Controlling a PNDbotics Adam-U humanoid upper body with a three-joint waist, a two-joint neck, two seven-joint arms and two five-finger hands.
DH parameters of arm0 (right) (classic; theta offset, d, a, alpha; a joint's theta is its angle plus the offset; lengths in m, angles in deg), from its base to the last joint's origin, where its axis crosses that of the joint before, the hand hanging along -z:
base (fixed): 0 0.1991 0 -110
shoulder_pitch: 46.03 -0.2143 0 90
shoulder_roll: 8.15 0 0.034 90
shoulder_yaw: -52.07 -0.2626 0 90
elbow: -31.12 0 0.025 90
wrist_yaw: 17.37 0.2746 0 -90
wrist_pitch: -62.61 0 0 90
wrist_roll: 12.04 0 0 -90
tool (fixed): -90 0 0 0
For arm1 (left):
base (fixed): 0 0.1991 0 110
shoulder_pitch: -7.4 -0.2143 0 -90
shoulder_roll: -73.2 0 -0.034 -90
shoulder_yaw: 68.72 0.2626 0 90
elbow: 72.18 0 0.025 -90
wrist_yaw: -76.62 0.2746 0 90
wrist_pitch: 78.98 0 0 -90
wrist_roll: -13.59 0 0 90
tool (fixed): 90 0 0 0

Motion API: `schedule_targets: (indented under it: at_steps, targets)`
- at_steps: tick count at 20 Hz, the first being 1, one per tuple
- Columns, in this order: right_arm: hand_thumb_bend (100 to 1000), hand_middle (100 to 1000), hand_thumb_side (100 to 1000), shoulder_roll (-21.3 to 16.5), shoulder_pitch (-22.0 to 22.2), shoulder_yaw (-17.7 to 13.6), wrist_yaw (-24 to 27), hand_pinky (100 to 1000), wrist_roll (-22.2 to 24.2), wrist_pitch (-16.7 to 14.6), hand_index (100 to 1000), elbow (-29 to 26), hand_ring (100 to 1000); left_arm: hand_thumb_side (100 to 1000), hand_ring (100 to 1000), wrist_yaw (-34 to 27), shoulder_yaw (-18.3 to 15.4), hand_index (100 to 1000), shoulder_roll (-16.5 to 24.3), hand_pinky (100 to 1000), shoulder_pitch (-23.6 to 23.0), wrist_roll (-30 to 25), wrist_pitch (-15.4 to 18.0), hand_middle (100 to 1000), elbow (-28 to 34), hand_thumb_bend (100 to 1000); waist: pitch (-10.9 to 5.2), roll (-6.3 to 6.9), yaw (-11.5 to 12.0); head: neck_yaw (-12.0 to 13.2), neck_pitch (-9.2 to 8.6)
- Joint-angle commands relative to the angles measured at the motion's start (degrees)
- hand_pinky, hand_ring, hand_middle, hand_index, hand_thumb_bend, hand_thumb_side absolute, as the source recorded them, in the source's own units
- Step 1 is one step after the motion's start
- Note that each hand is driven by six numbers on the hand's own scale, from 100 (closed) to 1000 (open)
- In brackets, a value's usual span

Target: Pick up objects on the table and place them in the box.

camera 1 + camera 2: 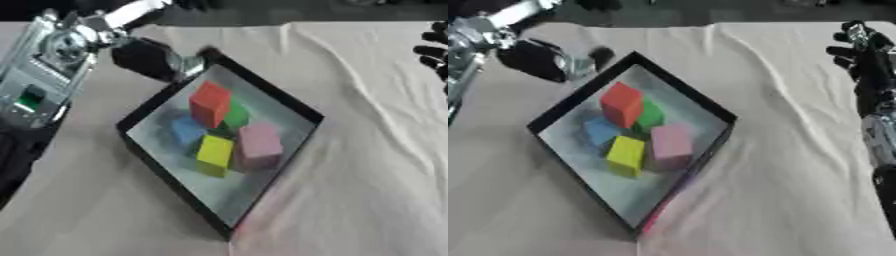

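Left hand (149, 57): black, at far-left corner of black-rimmed box (289, 102), finger state unclear | Right hand (864, 47): far right, fingers spread, empty | Box holds red (210, 102), green (236, 114), blue (185, 130), yellow (214, 151), pink cubes (260, 144) | cream cloth (367, 175)

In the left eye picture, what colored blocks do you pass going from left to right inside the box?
Blue block → yellow block → pink block. The red and green blocks overlap the others, so their places in the order are unclear.
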Motion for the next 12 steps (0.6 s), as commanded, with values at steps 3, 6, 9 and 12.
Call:
schedule_targets:
  at_steps: [3, 6, 9, 12]
  targets:
    - [100, 748, 603, -1.95, 0.44, -1.30, -1.59, 896, -1.66, -0.61, 800, -1.47, 762, 709, 797, -14.66, -10.24, 866, 1.72, 839, -9.75, 21.68, -2.39, 784, 8.13, 100, -2.58, 0.71, 0.68, -1.12, 0.89]
    - [100, 751, 615, -1.62, 0.91, -1.41, -1.95, 899, -1.97, -0.73, 804, -1.36, 766, 717, 797, -19.16, -13.32, 876, 1.34, 842, -17.10, 28.30, -1.33, 788, 9.82, 135, -2.88, 0.65, 1.21, -1.35, 1.11]
    - [100, 753, 610, -1.40, 1.27, -1.50, -2.44, 899, -2.14, -1.03, 806, -1.49, 768, 739, 800, -21.22, -14.86, 879, 0.26, 845, -22.42, 31.41, 0.17, 794, 9.91, 152, -3.01, 0.34, 1.54, -1.36, 1.23]
    - [100, 749, 561, -1.04, 1.80, -1.71, -3.32, 896, -2.57, -1.64, 802, -1.85, 765, 742, 797, -21.62, -15.66, 877, -1.08, 842, -25.37, 32.05, 1.23, 790, 8.57, 163, -3.16, -0.02, 1.85, -1.44, 1.06]
